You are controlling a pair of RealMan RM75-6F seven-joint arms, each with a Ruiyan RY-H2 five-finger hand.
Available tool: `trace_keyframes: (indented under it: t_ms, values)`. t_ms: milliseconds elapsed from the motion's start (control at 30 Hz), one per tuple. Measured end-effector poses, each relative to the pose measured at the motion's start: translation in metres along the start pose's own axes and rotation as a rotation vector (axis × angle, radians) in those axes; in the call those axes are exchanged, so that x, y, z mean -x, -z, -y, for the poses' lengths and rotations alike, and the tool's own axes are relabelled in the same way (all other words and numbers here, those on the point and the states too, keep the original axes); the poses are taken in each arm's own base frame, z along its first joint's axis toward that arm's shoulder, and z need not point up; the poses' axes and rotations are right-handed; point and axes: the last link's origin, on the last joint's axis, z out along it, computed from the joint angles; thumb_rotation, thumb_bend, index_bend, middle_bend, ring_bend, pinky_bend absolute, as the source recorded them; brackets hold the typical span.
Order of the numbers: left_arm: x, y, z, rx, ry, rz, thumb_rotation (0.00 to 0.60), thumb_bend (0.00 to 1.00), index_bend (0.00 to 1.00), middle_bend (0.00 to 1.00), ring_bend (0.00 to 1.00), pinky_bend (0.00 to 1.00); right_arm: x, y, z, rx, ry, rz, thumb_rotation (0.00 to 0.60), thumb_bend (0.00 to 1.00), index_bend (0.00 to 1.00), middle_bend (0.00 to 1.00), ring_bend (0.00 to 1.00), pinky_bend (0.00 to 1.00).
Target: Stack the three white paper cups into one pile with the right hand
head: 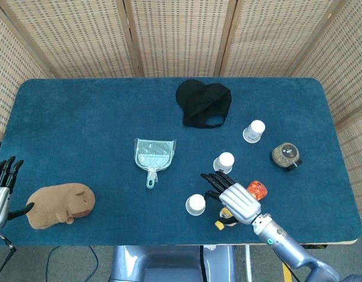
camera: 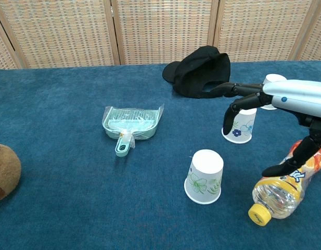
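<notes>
Above the blue worktop, the right hand hovers with fingers spread and nothing in its grasp, poised between the near cup and the middle cup, apparently to choose its first pick; all three white paper cups stand upside down and well apart, the far cup near the black cap, so no stacking has begun; an orange drink bottle lies on its side just beneath the forearm and could be knocked on the descent; the left hand rests open at the worktop's edge beside a brown plush toy, clear of the job; a pale green dustpan and a small jar sit unused.
</notes>
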Motion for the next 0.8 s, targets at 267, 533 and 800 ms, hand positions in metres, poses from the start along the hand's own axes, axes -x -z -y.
trace_keyframes:
  t_ms: [267, 533, 800]
  values:
    - [0.001, 0.0, 0.0, 0.001, 0.004, 0.004, 0.6, 0.03, 0.0, 0.0, 0.0, 0.0, 0.004, -0.023, 0.01, 0.014, -0.01, 0.01, 0.6, 0.25, 0.4, 0.07, 0.0, 0.0]
    - [0.001, 0.0, -0.001, 0.005, 0.01, 0.007, 0.6, 0.03, 0.0, 0.0, 0.0, 0.0, 0.01, -0.045, 0.015, 0.043, -0.008, 0.03, 0.6, 0.25, 0.39, 0.07, 0.0, 0.0]
    - [0.002, 0.0, -0.002, 0.015, 0.012, 0.012, 0.6, 0.03, 0.0, 0.0, 0.0, 0.0, 0.02, -0.057, 0.017, 0.071, 0.001, 0.059, 0.6, 0.25, 0.35, 0.06, 0.0, 0.0]
